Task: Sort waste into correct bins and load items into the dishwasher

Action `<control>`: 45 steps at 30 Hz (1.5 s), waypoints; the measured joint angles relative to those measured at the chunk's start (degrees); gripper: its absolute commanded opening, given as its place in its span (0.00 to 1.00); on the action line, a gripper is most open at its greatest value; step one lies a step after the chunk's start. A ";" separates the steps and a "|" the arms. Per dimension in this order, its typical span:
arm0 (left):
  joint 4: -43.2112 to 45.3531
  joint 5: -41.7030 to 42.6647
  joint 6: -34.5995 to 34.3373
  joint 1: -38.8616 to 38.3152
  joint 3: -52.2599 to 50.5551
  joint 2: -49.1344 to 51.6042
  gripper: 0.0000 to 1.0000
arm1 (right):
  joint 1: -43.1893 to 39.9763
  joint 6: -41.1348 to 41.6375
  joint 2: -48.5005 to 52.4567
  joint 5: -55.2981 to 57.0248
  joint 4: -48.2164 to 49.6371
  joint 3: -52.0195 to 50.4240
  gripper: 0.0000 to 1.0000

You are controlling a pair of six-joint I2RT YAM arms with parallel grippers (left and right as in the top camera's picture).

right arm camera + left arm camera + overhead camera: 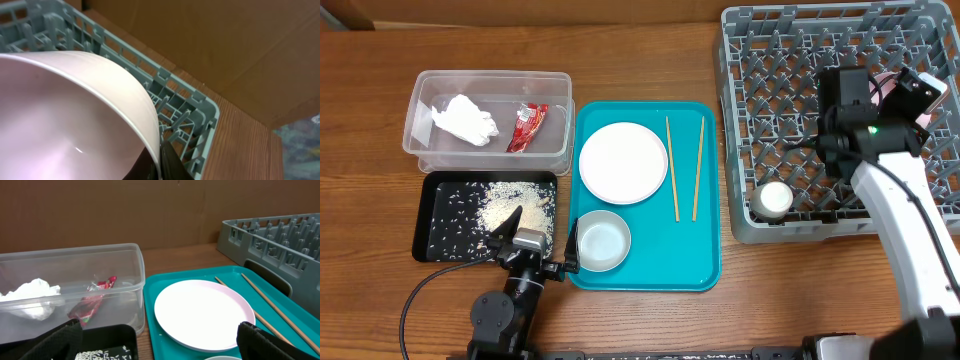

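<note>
left arm [508, 305]: black, short, reaching from near table edge straight away from its base, low over table. left gripper [542, 236]: level, jaws spread wide, holding nothing; its two dark fingers [55, 340] show at bottom corners of left wrist view.

right arm [905, 230]: long white link rising from lower right corner, bending into black wrist [848, 110] with small green light. right gripper [908, 92]: tilted, jaws closed on rim of pink bowl [60, 115]; one dark finger [167, 162] pressed against rim in right wrist view.
</note>
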 measured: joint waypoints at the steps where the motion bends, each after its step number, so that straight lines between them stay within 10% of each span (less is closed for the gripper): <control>1: 0.02 0.00 0.00 0.00 0.00 0.00 1.00 | -0.59 0.07 1.42 -0.02 0.72 0.00 0.04; 45: 0.00 0.00 0.00 0.00 0.00 0.00 1.00 | 2.99 -6.38 15.74 -6.54 2.27 0.04 0.04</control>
